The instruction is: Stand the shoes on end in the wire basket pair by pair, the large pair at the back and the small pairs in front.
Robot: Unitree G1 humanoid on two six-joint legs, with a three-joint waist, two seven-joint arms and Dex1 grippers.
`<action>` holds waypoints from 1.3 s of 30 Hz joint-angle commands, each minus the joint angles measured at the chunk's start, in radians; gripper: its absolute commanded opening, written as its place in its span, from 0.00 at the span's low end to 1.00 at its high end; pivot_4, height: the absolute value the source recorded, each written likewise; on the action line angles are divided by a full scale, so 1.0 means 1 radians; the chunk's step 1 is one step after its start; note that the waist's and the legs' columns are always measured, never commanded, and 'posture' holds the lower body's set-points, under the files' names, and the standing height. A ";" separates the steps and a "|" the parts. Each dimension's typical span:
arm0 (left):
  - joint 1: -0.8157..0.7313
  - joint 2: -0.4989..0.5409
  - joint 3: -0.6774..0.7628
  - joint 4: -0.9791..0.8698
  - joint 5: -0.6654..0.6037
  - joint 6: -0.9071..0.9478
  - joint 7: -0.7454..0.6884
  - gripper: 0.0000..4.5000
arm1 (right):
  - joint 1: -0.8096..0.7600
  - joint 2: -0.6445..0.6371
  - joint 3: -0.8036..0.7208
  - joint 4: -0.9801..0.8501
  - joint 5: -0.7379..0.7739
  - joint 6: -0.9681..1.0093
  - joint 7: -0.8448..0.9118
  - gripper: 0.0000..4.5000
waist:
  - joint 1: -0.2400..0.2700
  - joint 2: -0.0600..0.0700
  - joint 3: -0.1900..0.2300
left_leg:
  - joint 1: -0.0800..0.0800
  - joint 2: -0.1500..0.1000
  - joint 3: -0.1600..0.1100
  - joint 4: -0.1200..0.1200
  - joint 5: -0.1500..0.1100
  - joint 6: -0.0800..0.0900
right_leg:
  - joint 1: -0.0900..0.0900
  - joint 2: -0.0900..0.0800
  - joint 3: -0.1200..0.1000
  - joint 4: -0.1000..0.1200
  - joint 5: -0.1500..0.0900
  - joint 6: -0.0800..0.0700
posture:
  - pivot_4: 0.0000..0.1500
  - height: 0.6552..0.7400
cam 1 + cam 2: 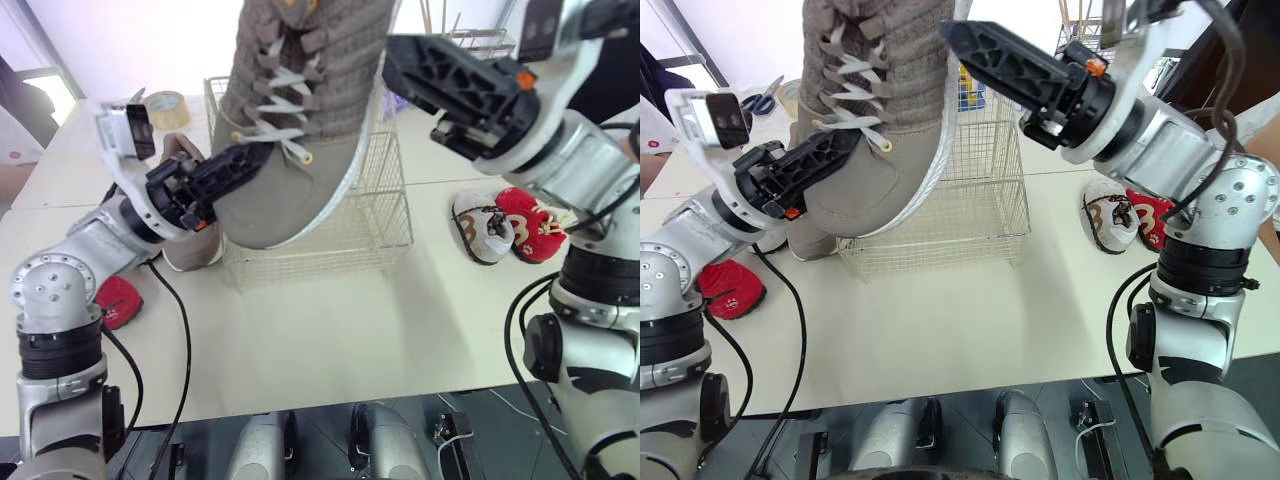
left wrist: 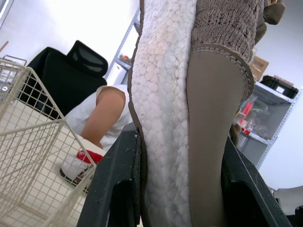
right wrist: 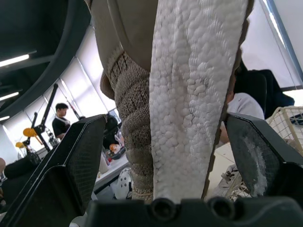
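The left gripper (image 2: 179, 135) pinches the large grey knit sneaker (image 1: 300, 180) above the wire basket (image 1: 380, 220); the right gripper (image 3: 165, 119) straddles it, fingers spread.

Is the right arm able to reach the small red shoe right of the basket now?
Probably not yet: the right gripper is around the big shoe over the basket, shared with the left gripper. Otherwise nothing blocks the red shoe.

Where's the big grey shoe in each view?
Left eye: large shoe top centre, overlapping wire basket.
Right eye: shoe upper left, overlapping basket.
Left wrist: shoe close up, sole to camera; basket beside.
Right wrist: shoe close up, sole to camera; basket corner behind.
Shared landmark: wire basket.
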 commanded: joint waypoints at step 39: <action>0.501 0.411 0.445 -0.442 -0.062 0.062 0.107 0.89 | -0.673 0.050 0.110 1.324 -1.231 -1.217 1.054 0.37 | -0.031 0.003 0.002 | -0.003 0.001 0.002 -0.002 -0.001 0.001 | -0.004 0.000 0.002 -0.004 0.001 0.001 | 1.00 1.00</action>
